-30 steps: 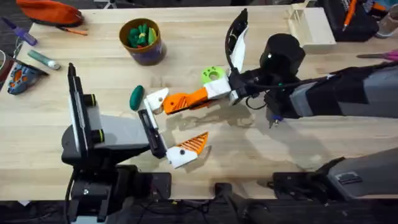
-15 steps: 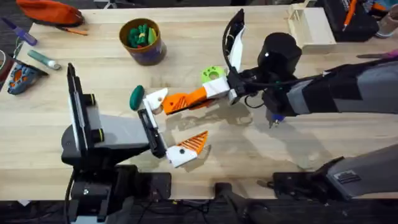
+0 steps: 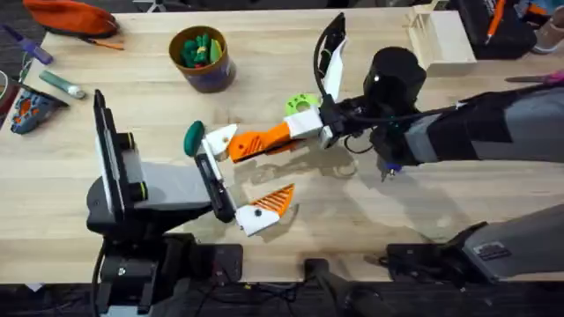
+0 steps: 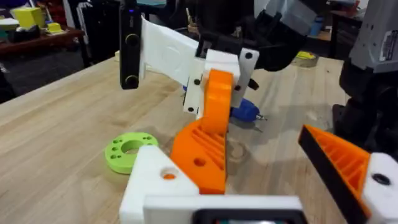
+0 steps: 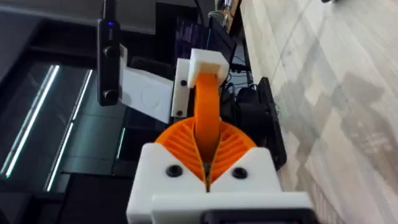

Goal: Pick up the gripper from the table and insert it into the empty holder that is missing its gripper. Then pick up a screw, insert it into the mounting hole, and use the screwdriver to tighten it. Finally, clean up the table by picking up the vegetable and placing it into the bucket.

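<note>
The right gripper (image 3: 264,139) has its jaws clamped on the gripper (image 3: 257,142), holding that orange wedge right against the empty holder (image 3: 220,138) of the left gripper (image 3: 238,180), whose jaws stand wide. The piece looks light, stiff and slick, so a firm pinch across its flat sides should keep it from twisting. The vegetable (image 3: 193,138) lies just beyond the holder; the screwdriver (image 4: 245,112) rests on the surface (image 3: 441,185) farther off.

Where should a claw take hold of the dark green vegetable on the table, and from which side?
Across its narrow middle, coming down from above. The vegetable is a smooth oval lying flat, and the empty holder crowds its right side, so a sideways approach looks blocked.
</note>
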Available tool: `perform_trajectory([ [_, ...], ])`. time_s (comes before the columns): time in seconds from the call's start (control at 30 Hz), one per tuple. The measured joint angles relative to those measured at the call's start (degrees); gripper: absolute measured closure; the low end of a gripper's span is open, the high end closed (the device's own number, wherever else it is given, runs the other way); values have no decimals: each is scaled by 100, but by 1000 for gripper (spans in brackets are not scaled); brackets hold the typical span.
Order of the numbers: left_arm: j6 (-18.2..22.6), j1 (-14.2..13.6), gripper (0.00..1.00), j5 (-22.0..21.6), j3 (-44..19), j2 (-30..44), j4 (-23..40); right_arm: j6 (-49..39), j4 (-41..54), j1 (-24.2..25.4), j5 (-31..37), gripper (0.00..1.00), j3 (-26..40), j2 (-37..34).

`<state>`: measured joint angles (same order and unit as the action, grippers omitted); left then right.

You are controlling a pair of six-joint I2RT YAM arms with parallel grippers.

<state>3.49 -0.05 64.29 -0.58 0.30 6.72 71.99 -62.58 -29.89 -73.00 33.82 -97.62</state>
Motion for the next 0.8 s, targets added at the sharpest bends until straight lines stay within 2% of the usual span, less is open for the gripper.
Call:
perform_trajectory([
  [0.33,-2,20,15,-95,0,0,-11,213,-582,-91,204,992,0,-199],
  [0.8,16,20,15,-61,0,1,-9,388,-877,-151,631,992,-101,-199],
])
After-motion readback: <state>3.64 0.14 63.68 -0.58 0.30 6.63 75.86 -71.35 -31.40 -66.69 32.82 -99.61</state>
